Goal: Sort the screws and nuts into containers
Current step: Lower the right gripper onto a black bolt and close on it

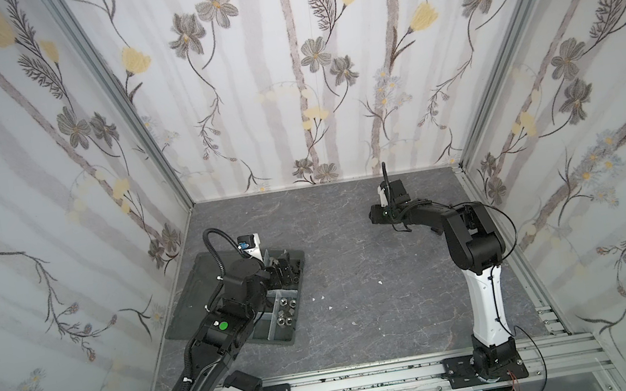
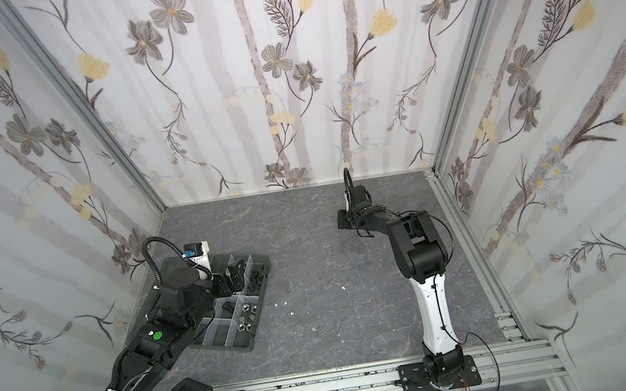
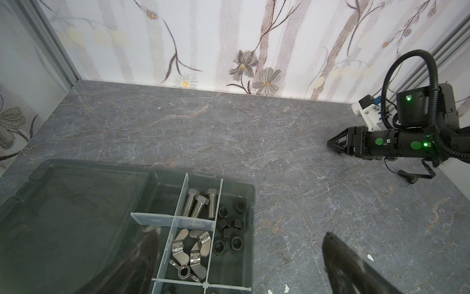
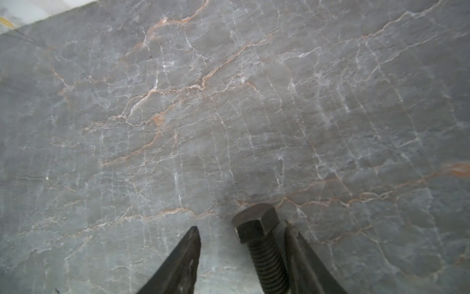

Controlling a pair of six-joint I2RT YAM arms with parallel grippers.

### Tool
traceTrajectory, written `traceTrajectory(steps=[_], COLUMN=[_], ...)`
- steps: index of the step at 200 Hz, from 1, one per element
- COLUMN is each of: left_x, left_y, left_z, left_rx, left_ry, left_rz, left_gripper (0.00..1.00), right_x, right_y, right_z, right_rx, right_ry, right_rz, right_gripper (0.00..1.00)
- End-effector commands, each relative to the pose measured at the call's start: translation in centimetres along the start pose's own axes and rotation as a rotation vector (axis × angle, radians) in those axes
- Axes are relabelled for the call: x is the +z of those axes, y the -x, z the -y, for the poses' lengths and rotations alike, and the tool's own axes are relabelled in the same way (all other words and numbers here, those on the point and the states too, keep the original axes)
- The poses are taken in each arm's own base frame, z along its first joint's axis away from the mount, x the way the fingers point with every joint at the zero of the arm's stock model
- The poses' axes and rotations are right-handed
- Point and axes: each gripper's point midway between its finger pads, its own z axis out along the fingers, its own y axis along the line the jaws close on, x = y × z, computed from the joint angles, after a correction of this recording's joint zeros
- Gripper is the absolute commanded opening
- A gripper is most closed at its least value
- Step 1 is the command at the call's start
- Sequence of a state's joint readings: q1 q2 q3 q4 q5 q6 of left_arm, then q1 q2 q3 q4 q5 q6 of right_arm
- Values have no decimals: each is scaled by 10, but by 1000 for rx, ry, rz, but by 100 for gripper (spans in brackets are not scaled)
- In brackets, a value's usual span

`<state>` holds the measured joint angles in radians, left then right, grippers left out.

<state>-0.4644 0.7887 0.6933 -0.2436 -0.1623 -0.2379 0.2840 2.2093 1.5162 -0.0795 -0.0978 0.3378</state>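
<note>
Left pincer gapes over compartments holding 3 silver screws, wing nuts, black nuts; right pincer apart around black screw.

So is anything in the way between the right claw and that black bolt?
Nothing visible. The black screw already lies between the right gripper and its open jaws, against one finger, with a gap to the other. Only bare table surrounds it.

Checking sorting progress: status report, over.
Left gripper open above tray. Right gripper open, astride black screw on table. Nothing in the way.
</note>
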Motion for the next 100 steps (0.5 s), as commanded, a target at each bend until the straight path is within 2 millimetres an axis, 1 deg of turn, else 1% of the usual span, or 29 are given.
traceTrajectory(steps=[1, 16, 47, 68, 100], left_x=[0, 0, 1, 1, 0], left_y=[5, 5, 4, 4, 5], left_z=[0, -1, -1, -2, -3], left_rx=[5, 6, 9, 10, 9], left_ry=[5, 8, 9, 13, 17], left_rz=[21, 21, 19, 21, 26], left_gripper=[100, 100, 100, 100, 100], right_x=[4, 7, 12, 10, 6], right_y=[-22, -25, -31, -30, -26], right_z=[11, 11, 16, 19, 17], right_rx=[-34, -50, -71, -73, -72], right_ry=[-92, -117, -178, -193, -190], right_rz=[-80, -86, -105, -103, -96], right_gripper=[48, 45, 33, 24, 11])
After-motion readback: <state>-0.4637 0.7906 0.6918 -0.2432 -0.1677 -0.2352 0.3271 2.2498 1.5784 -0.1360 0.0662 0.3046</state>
